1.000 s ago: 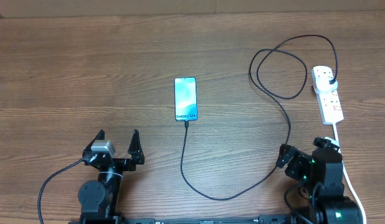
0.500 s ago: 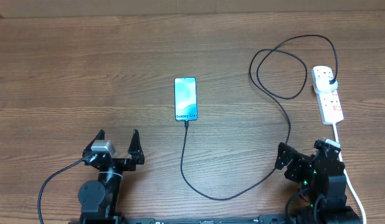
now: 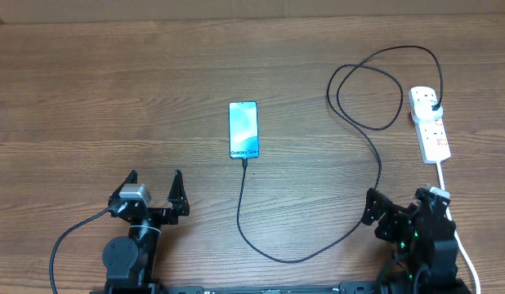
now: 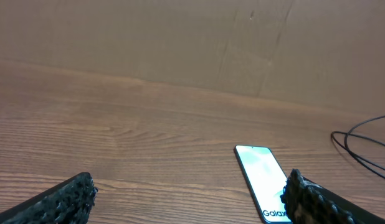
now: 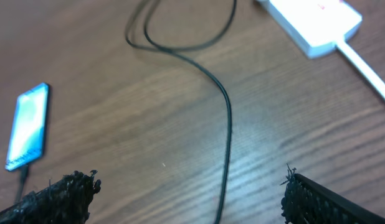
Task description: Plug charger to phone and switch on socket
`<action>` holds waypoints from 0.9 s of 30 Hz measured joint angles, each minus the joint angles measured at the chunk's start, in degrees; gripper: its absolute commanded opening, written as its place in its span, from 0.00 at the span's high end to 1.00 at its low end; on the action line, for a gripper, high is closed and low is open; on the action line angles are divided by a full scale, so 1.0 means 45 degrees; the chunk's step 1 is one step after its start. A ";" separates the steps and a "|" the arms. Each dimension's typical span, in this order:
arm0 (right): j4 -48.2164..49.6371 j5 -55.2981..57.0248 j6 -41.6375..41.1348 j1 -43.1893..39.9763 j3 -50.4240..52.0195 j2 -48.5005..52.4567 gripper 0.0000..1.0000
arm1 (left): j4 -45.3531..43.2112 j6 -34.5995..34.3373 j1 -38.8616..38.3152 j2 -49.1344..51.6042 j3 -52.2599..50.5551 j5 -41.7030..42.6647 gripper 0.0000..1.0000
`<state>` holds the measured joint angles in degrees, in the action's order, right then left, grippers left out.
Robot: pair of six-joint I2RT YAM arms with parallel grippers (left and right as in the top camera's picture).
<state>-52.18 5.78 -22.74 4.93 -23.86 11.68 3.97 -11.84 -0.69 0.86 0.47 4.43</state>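
Overhead, the right end effector [image 3: 396, 206], spread empty like the left end effector [image 3: 154, 181], has edged back from the white red-marked power strip [image 3: 430, 122]. Left of that strip, the thin black charger cable [image 3: 240, 208] meets the blue-screened slim phone [image 3: 243, 129], so the task is likely finished.

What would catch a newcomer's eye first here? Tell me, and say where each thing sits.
The lit blue phone lies mid-table, the brightest thing in view. From its near end the black charger sweeps in a long loop rightward to the white socket near the table's right edge, where its plug sits in the middle outlet.
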 measured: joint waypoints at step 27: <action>-0.0646 0.0005 0.0000 -0.0005 0.0000 -0.2409 0.00 | 0.0000 0.0000 0.0000 0.0000 0.0000 0.0000 0.00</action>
<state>-55.09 5.80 -22.74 4.91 -23.86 0.84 3.97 -11.84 -0.69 0.86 0.47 4.43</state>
